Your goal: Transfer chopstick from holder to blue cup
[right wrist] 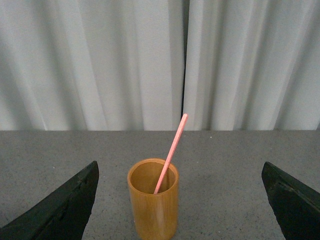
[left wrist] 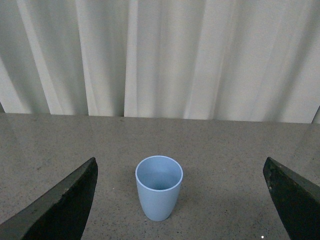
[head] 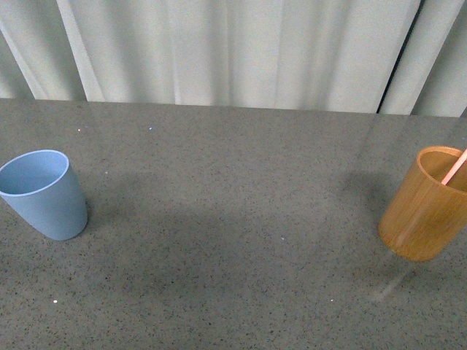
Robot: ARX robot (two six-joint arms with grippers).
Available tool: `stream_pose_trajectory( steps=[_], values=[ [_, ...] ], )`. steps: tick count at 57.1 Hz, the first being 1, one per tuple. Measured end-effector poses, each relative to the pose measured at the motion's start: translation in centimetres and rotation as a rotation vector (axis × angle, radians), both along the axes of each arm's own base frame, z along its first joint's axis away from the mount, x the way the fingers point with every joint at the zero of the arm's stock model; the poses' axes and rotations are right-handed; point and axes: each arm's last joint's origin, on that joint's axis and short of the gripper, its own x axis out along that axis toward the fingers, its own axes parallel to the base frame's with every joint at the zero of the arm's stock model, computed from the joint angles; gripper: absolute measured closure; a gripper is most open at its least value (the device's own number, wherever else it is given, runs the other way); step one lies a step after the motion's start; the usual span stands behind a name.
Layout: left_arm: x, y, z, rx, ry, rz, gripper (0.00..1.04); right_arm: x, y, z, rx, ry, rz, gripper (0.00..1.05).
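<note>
The light blue cup (head: 44, 193) stands upright and empty at the table's left. In the left wrist view the blue cup (left wrist: 159, 187) sits ahead of my open left gripper (left wrist: 180, 200), whose dark fingers (left wrist: 65, 205) flank it well apart. At the right edge stands the orange-brown holder (head: 425, 204) with a pink chopstick (head: 455, 168) leaning in it. In the right wrist view the holder (right wrist: 153, 199) and the chopstick (right wrist: 171, 151) lie ahead of my open right gripper (right wrist: 180, 200). Neither arm shows in the front view.
A speckled grey table (head: 233, 240) spreads between the two cups. Pale pleated curtains (head: 233, 51) hang along the table's far edge.
</note>
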Motion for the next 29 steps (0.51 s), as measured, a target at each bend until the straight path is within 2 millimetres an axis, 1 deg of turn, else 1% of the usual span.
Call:
stream_pose_trajectory(
  steps=[21, 24, 26, 29],
  values=[
    [0.0, 0.0, 0.0, -0.007, 0.006, 0.013, 0.07, 0.0, 0.0, 0.0, 0.0, 0.0, 0.0, 0.1],
    [0.3, 0.1, -0.4, -0.09, 0.169, 0.179, 0.07, 0.0, 0.0, 0.0, 0.0, 0.0, 0.0, 0.1],
    [0.8, 0.3, -0.8, -0.138, 0.275, 0.275, 0.07, 0.0, 0.0, 0.0, 0.0, 0.0, 0.0, 0.1],
    [1.9, 0.6, -1.0, -0.178, 0.351, 0.324, 0.07, 0.0, 0.0, 0.0, 0.0, 0.0, 0.001, 0.1]
  ],
)
